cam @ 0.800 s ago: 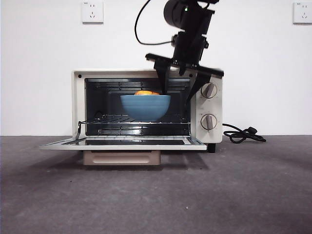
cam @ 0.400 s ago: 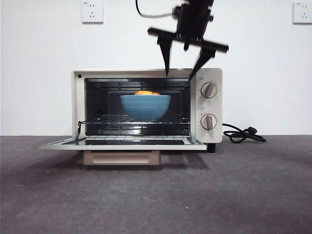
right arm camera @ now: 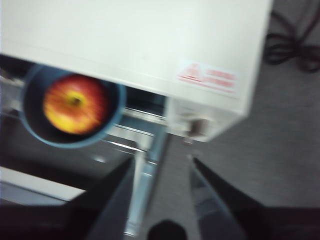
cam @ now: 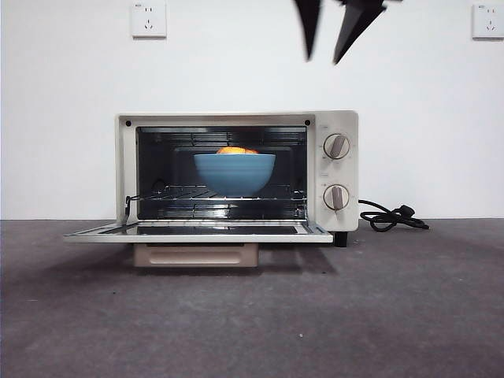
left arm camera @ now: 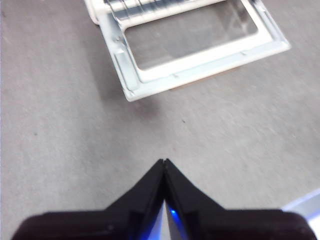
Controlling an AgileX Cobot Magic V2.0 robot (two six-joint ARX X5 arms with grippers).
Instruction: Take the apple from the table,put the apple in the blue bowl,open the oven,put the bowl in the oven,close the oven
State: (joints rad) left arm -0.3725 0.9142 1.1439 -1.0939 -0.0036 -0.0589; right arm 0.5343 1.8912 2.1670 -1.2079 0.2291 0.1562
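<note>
The cream oven (cam: 236, 173) stands with its door (cam: 197, 231) folded down flat. On its wire rack sits the blue bowl (cam: 235, 172) with the apple (cam: 236, 150) showing over the rim. The right wrist view looks down on the oven's top (right arm camera: 150, 45), the bowl (right arm camera: 75, 107) and the red-yellow apple (right arm camera: 75, 104). My right gripper (cam: 331, 47) (right arm camera: 162, 162) hangs open and empty high above the oven, at the top edge of the front view. My left gripper (left arm camera: 164, 161) is shut over the bare table (left arm camera: 60, 150), short of the open door (left arm camera: 200, 45).
The oven's black cord (cam: 394, 216) lies coiled on the table to its right. Two knobs (cam: 337, 146) sit on the oven's right panel. A white wall with two sockets (cam: 150, 20) is behind.
My right gripper has risen from the oven's mouth beside the bowl to high above the oven, still open. The bowl with the apple stays on the rack.
</note>
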